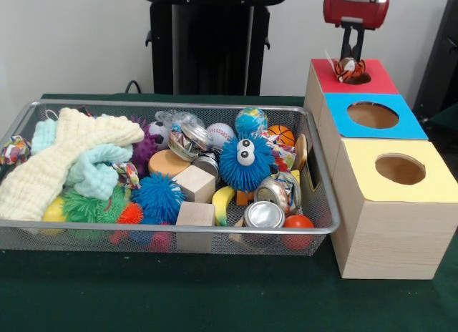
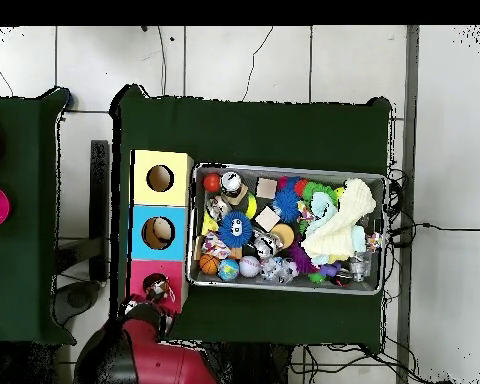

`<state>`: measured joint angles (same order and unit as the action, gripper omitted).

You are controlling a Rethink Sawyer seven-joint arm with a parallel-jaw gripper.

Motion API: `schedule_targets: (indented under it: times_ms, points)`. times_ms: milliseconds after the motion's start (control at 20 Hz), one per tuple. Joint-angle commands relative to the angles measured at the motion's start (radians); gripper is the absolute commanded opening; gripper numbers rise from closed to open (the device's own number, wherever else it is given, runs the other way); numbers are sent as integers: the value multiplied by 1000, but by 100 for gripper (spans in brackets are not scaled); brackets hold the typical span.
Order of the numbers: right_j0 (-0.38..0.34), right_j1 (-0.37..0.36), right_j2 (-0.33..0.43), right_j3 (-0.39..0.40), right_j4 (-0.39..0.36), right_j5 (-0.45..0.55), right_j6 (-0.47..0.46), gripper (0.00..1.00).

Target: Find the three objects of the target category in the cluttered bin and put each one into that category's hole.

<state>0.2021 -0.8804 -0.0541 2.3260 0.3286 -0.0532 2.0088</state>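
From my remote station I see the gripper (image 1: 351, 58) hanging over the red-topped box (image 1: 384, 79), its two dark fingers pressed onto the orange tiger-striped toy (image 1: 351, 69). The toy hangs at the mouth of the hole (image 1: 358, 77), just above it, so only a sliver of dark opening shows. In the overhead view the gripper (image 2: 158, 293) and the same toy (image 2: 156, 290) lie over the red top, with the red arm (image 2: 149, 350) reaching in from below.

The blue-topped box (image 1: 411, 121) and the yellow-topped box (image 1: 401, 196) stand in a row with the red one, just beside the right end of the bin (image 1: 172, 230). The wire bin holds mixed clutter: a pale yellow knitted cloth (image 1: 50, 167), a fuzzy blue ball with googly eyes (image 1: 245, 162), plain wooden cubes (image 1: 195, 183), a baseball (image 1: 220, 134) and a silver can (image 1: 263, 215). I can pick out the tan-orange and yellow toys in the bin.
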Motion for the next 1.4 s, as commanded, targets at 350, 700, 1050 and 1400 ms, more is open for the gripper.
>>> schedule_targets:
  times_ms: [350, 700, 1050, 1400]
  points:
    - [-18, 160, 16, -162, 48, -113, 203, 0]
    - [-32, 226, 42, -171, 19, -204, 234, 0]
    - [-69, 283, 75, -173, -20, -293, 240, 0]
    - [-93, 326, 99, -173, -35, -358, 232, 0]
